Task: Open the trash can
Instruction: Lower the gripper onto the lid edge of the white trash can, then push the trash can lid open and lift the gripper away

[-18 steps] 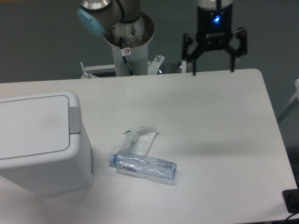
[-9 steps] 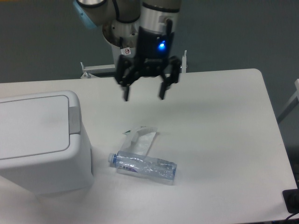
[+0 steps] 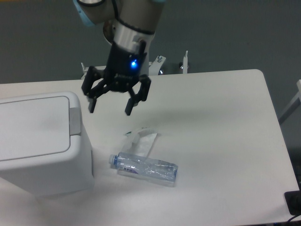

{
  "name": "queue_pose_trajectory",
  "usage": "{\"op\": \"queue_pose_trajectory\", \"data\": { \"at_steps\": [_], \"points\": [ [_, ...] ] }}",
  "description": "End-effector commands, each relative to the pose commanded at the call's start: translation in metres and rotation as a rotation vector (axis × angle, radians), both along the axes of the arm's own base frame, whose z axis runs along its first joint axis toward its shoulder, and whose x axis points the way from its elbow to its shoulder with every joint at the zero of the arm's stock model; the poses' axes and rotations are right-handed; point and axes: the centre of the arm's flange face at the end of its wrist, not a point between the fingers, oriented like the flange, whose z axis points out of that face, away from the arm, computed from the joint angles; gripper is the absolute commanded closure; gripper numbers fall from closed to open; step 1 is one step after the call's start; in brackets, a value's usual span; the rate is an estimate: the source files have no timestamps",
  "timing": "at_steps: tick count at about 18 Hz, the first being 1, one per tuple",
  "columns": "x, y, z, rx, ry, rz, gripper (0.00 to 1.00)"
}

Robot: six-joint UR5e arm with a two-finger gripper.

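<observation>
1. Bin (image 3: pixel 42 141): it sits at the table's (image 3: pixel 221 117) left edge, partly cut off by the frame, with its flat lid (image 3: pixel 30 125) shut.
2. On the bin's right rim is a small grey tab (image 3: pixel 75 121), which we judge is the place to press; the lid itself offers no handle we can see.
3. We expect stiff, smooth plastic: light enough to slide if shoved sideways, so a downward push on the tab looks safest.
4. Our gripper (image 3: pixel 109 107) hangs in the air just right of the bin and above the tab's level, its jaws spread wide and holding nothing.
5. Right of the bin, near its base, lies a crushed clear bottle (image 3: pixel 146 168) with a scrap of wrapper (image 3: pixel 141 138) touching it, both apart from the bin.
</observation>
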Motion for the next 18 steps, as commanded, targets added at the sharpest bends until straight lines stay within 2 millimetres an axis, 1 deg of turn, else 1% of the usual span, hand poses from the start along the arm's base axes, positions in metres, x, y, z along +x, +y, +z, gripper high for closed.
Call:
{"op": "queue_pose_trajectory", "data": {
  "at_steps": [4,10,18],
  "points": [
    [-0.001,0.002,-0.006,-0.01,-0.008,-0.001,0.0],
    [0.006,0.011,-0.021,-0.03,-0.024,-0.022,0.0],
    [0.008,0.014,-0.03,-0.044,-0.036,-0.028,0.0]
  ]
}}
